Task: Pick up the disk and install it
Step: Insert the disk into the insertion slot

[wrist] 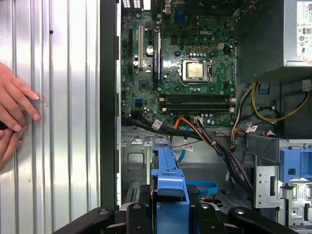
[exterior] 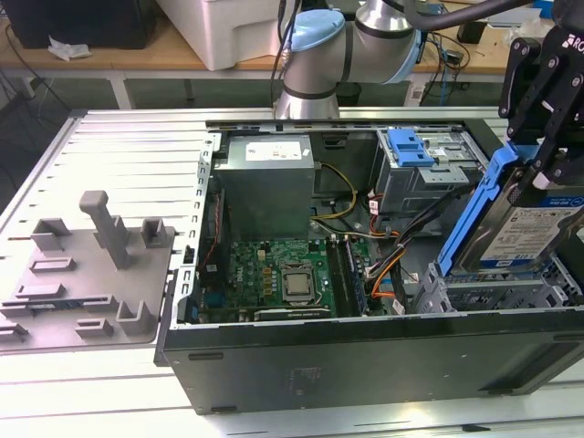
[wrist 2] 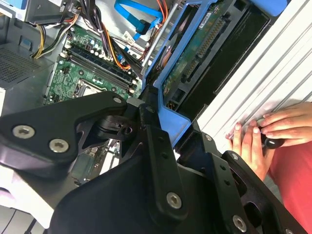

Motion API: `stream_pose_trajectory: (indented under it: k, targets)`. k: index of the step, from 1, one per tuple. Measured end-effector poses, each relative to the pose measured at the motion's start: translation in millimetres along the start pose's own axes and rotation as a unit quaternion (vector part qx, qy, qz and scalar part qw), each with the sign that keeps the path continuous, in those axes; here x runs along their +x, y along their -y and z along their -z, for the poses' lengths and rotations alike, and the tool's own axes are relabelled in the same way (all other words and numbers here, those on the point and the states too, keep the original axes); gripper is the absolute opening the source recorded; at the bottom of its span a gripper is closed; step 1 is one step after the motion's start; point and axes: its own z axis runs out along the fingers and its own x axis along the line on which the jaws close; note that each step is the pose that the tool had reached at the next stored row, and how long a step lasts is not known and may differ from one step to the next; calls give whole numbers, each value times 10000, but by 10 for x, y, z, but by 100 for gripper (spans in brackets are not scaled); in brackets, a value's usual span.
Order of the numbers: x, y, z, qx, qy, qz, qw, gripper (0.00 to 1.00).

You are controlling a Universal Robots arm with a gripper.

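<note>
The disk (exterior: 534, 233), silver with a white-and-blue label in a blue carrier bracket, hangs tilted on edge over the open computer case (exterior: 365, 356), on the exterior view's right. My black gripper (exterior: 546, 172) is shut on its upper end. In the second wrist view the disk (wrist 2: 195, 63) shows its green circuit-board underside, with the gripper (wrist 2: 163, 122) clamped on the blue bracket. In the first wrist view the disk (wrist: 169, 192) appears edge-on, held in the gripper (wrist: 169, 214) above the case's lower bay.
Inside the case are the motherboard (exterior: 283, 274), a grey power-supply box (exterior: 269, 178), a grey drive cage with a blue latch (exterior: 411, 151) and bundled cables (exterior: 388, 260). A grey fixture plate (exterior: 82, 274) lies at the exterior view's left. A person's hand (wrist 2: 263, 136) rests on the ribbed table beside the case.
</note>
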Motion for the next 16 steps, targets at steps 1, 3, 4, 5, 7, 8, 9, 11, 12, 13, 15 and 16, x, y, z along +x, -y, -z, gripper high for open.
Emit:
stream_pose_trajectory:
  k: [1,3,4,5,7,8,9,11,12,13,15,16]
  targets:
    - [0,0,0,0,0,0,10000,37]
    - [0,0,0,0,0,0,10000,37]
    - [0,0,-1,0,1,0,10000,37]
    - [0,0,-1,0,4,0,10000,37]
    - [0,0,0,0,13,0,10000,37]
    - [0,0,-1,0,17,0,10000,37]
    - [0,0,0,0,17,0,10000,37]
    - [0,0,-1,0,17,0,10000,37]
    - [0,0,-2,0,15,0,10000,37]
    - [0,0,-2,0,14,0,10000,37]
    - [0,0,-2,0,7,0,10000,37]
    - [0,0,-2,0,6,0,10000,37]
